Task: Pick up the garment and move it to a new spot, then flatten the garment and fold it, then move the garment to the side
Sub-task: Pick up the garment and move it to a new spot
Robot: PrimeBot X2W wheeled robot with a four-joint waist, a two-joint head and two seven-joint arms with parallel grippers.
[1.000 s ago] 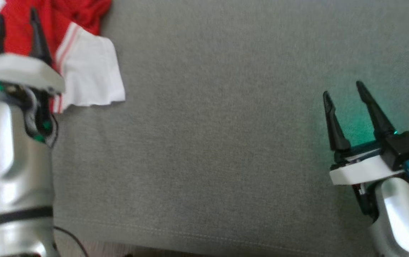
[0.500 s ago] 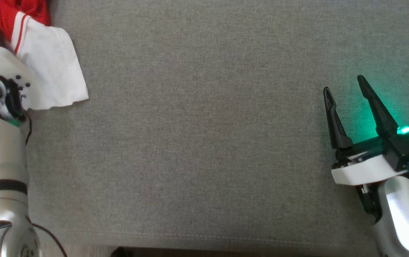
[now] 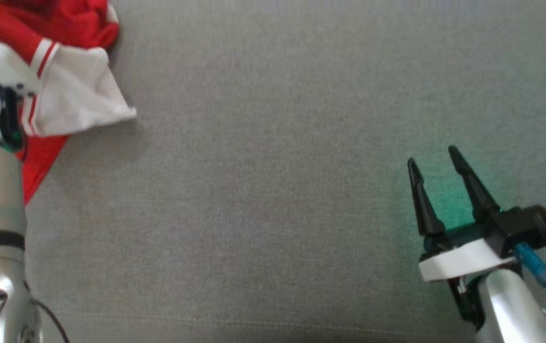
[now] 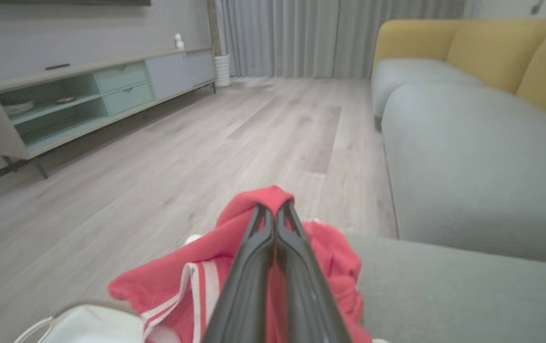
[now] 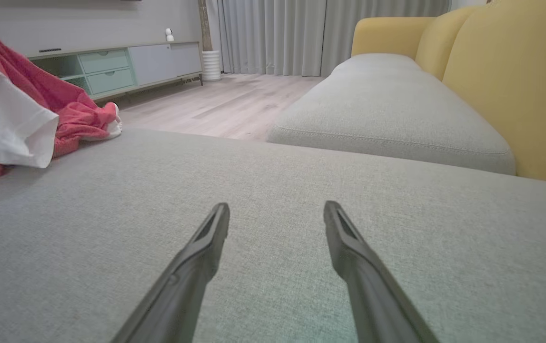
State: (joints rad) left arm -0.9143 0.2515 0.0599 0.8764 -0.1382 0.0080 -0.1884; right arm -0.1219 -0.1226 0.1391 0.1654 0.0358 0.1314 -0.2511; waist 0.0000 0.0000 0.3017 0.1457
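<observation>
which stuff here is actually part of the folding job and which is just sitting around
Part of the job:
- garment, red and white
- left gripper, shut on the garment
- right gripper, open above the cushion
- grey cushion, the work surface

Just lying about:
- low cabinet
- curtains
- yellow sofa back
- wood floor

A home living room: sofa (image 5: 491, 71), low sideboard (image 4: 87, 95), curtains (image 4: 301, 38), wood floor (image 4: 182, 157).
</observation>
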